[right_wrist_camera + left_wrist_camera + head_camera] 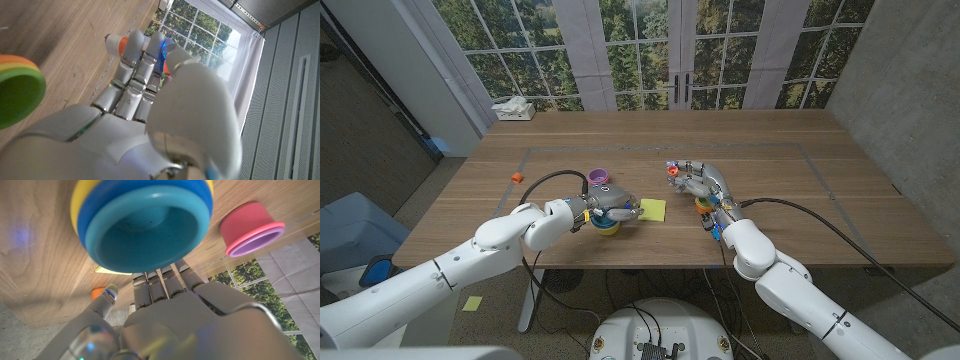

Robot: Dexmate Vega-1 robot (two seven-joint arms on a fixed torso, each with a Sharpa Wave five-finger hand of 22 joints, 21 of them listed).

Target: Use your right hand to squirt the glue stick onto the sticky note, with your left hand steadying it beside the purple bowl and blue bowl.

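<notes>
The yellow sticky note [653,209] lies flat on the table, right of the blue bowl [607,226] and in front of the purple bowl [599,178]. My left hand [608,209] reaches over the blue bowl with its fingers stretched toward the note's left edge; I cannot tell if they touch it. In the left wrist view the blue bowl [145,225] hides those fingertips, and a sliver of the note [107,270] shows just below the blue bowl. My right hand [697,184] grips the glue stick [673,170], its orange-and-white end [114,42] sticking out past the fingers, right of and behind the note.
A green-and-orange bowl [704,206] sits under my right wrist, also seen as the green bowl [17,87]. A small orange piece [517,176] lies at the left. A white box [513,110] rests at the far left corner. Windows stand behind the table.
</notes>
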